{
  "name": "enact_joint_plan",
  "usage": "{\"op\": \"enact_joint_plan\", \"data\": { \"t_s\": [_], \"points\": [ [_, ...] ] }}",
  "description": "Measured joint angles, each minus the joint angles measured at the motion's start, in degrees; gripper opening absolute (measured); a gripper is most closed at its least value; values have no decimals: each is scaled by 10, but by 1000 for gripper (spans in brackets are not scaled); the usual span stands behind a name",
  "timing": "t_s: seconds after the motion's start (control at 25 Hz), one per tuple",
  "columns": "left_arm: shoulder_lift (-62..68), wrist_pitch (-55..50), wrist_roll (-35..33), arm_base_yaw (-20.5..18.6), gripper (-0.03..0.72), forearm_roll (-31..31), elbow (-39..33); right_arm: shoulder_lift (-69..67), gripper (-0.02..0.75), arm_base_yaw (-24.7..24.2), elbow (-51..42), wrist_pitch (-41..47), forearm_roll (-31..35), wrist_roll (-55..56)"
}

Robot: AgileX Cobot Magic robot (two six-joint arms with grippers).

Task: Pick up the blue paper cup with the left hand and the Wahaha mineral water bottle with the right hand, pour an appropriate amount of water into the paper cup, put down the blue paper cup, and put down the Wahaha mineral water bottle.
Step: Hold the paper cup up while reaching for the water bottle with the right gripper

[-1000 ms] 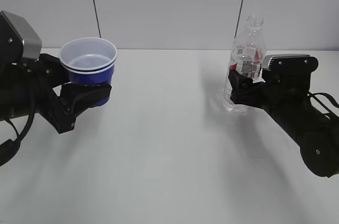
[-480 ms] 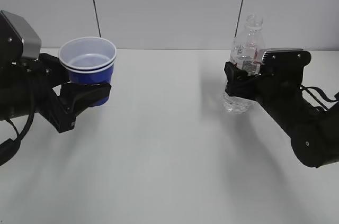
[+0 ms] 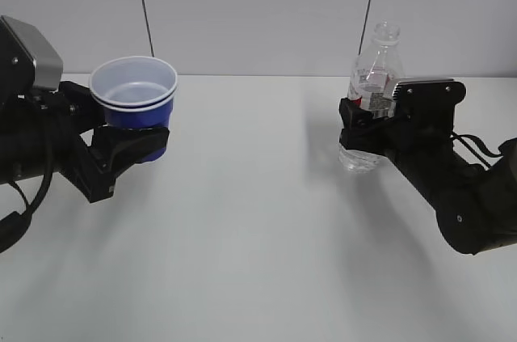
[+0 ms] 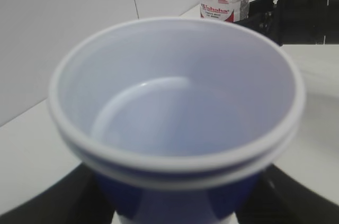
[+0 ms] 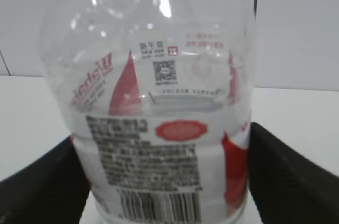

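Note:
The blue paper cup [image 3: 134, 96] has a white inside and a doubled white rim. My left gripper [image 3: 136, 145] is shut on its lower part and holds it upright above the table at the left. In the left wrist view the empty cup [image 4: 175, 113] fills the frame, with black fingers [image 4: 50, 203] at both sides. The Wahaha mineral water bottle [image 3: 374, 75] stands at the right with its neck open and water low inside. My right gripper [image 3: 361, 125] is open around its labelled middle. In the right wrist view the bottle [image 5: 169, 144] sits between the two black fingers [image 5: 39, 187].
The white table [image 3: 242, 229] runs to a white wall behind. Two thin black cables [image 3: 145, 10] hang down the wall. The bottle and the right arm also show in the left wrist view [image 4: 225, 1], beyond the cup.
My right gripper has moved left and slightly up around the bottle, and the bottle has shifted slightly left. The left arm and cup have not moved.

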State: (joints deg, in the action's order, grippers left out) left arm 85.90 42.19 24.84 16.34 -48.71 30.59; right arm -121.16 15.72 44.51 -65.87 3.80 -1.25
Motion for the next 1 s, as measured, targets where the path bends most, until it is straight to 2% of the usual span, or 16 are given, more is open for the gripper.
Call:
{"op": "enact_joint_plan", "data": {
  "t_s": [1.0],
  "points": [
    [0, 0, 0, 0, 460, 1, 0, -48, 619, 0, 54, 1, 10, -1]
  ]
}}
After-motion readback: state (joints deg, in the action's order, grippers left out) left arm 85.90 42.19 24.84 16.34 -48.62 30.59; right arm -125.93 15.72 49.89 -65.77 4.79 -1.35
